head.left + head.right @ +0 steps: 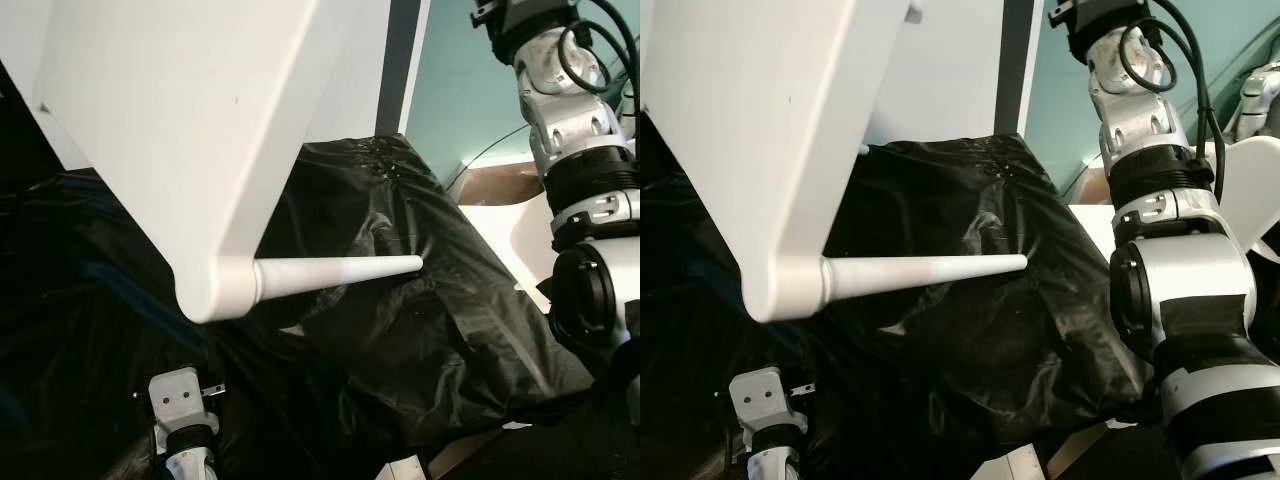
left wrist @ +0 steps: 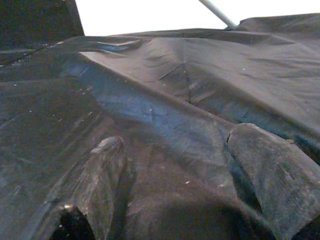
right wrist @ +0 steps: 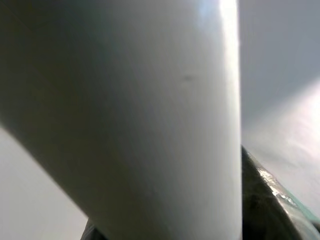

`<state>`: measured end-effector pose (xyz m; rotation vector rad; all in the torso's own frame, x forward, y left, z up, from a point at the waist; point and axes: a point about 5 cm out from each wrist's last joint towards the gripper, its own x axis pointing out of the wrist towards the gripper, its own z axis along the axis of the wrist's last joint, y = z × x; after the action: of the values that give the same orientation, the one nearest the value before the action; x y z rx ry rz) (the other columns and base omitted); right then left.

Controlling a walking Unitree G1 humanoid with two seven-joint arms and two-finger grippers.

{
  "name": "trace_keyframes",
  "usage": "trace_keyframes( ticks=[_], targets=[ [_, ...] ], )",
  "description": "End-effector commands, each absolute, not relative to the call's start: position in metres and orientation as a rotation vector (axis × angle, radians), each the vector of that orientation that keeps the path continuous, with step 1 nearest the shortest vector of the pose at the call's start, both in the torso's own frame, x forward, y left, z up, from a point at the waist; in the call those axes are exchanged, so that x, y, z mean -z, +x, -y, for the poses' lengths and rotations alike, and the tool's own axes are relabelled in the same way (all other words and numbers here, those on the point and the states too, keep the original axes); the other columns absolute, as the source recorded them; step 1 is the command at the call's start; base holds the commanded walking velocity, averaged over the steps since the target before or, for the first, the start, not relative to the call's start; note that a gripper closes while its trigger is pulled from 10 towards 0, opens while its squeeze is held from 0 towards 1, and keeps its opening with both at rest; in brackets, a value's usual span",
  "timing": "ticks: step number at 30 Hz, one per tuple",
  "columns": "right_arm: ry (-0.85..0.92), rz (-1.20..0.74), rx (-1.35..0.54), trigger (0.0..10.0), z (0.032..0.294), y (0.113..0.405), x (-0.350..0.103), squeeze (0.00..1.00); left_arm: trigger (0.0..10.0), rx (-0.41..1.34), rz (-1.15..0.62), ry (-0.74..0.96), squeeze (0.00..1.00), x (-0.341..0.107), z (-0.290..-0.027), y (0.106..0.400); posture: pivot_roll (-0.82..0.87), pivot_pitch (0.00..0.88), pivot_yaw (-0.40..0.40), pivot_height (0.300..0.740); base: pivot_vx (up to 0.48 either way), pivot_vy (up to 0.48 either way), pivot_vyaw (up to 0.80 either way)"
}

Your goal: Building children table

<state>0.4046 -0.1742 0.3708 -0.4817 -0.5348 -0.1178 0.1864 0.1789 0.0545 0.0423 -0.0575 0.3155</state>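
White tabletop [image 1: 180, 110] raised on a tilt, one tapered leg [image 1: 340, 272] fitted at its lower corner

The right arm [image 1: 1160, 250] reaches up; its wrist view has a thick white rounded part [image 3: 150, 115] lying straight across the right pincer, likely another leg or the panel edge taken as the lifting point, though whether the fingers are clenched on it cannot be told. The left pincer [image 2: 185, 200] sits low, its two fingers [image 2: 270, 175] spread apart and grasping nothing, resting just above crumpled black plastic sheeting [image 1: 400, 320]; the fitted leg's tip shows well ahead of it past the sheeting. Judgement: the panel is tilted to expose the underside corners for leg fitting, leaving the free pincer clear of it. A sheet-covered bench is evident under the work
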Motion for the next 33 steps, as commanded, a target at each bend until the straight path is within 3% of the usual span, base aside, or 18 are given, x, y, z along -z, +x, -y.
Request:
trace_keyframes(
  ticks=[1,8,12,18,20,25,26,28,29,31,32,33],
  targets=[
    [-0.270,0.296,0.146,0.0,0.189,0.414,-0.315,0.00,10.0,-0.351,0.037,0.013,0.00,-0.051,-0.171,0.184,-0.04,0.000,0.026,0.740,0.000,0.000,0.00],
    [-0.141,0.179,0.117,0.0,0.191,0.409,-0.282,0.00,10.0,-0.332,0.035,0.013,0.00,-0.050,-0.169,0.186,-0.05,0.000,0.031,0.740,0.000,0.000,0.00],
    [-0.055,0.060,0.141,0.0,0.206,0.400,-0.245,0.00,10.0,-0.321,0.036,0.013,0.00,-0.051,-0.168,0.188,-0.06,0.000,0.040,0.740,0.000,0.000,0.00],
    [-0.056,-0.024,0.202,0.0,0.218,0.383,-0.207,0.00,10.0,-0.315,0.037,0.016,0.00,-0.051,-0.168,0.189,-0.07,0.000,0.044,0.740,0.000,0.000,0.00],
    [-0.067,-0.089,0.202,0.0,0.214,0.373,-0.179,0.00,10.0,-0.311,0.039,0.018,0.00,-0.051,-0.168,0.191,-0.07,0.000,0.047,0.740,0.000,0.000,0.00],
    [-0.084,-0.132,0.170,0.0,0.206,0.366,-0.163,0.00,10.0,-0.305,0.039,0.018,0.00,-0.051,-0.168,0.191,-0.08,0.000,0.050,0.740,0.000,0.000,0.00],
    [-0.093,-0.129,0.151,1.9,0.203,0.366,-0.163,0.00,10.0,-0.304,0.039,0.019,0.00,-0.051,-0.168,0.191,-0.07,0.000,0.051,0.740,0.000,0.000,0.00],
    [-0.099,-0.129,0.129,1.9,0.200,0.364,-0.164,0.00,10.0,-0.303,0.039,0.020,0.00,-0.051,-0.168,0.191,-0.07,0.000,0.051,0.740,0.000,0.000,0.00],
    [-0.093,-0.128,0.095,3.4,0.196,0.365,-0.165,0.00,10.0,-0.303,0.039,0.021,0.00,-0.051,-0.168,0.192,-0.07,0.000,0.051,0.740,0.000,0.000,0.00],
    [-0.094,-0.132,0.057,3.5,0.191,0.365,-0.165,0.00,10.0,-0.304,0.039,0.022,0.00,-0.051,-0.168,0.192,-0.07,0.000,0.050,0.740,0.000,0.000,0.00],
    [-0.103,-0.143,0.019,4.5,0.186,0.365,-0.165,0.00,10.0,-0.305,0.039,0.022,0.00,-0.051,-0.168,0.192,-0.07,0.000,0.050,0.740,0.000,0.000,0.00],
    [-0.103,-0.143,0.019,4.5,0.186,0.365,-0.165,0.00,10.0,-0.305,0.039,0.022,0.00,-0.051,-0.168,0.192,-0.07,0.000,0.050,0.740,0.000,0.000,0.00]
  ],
)
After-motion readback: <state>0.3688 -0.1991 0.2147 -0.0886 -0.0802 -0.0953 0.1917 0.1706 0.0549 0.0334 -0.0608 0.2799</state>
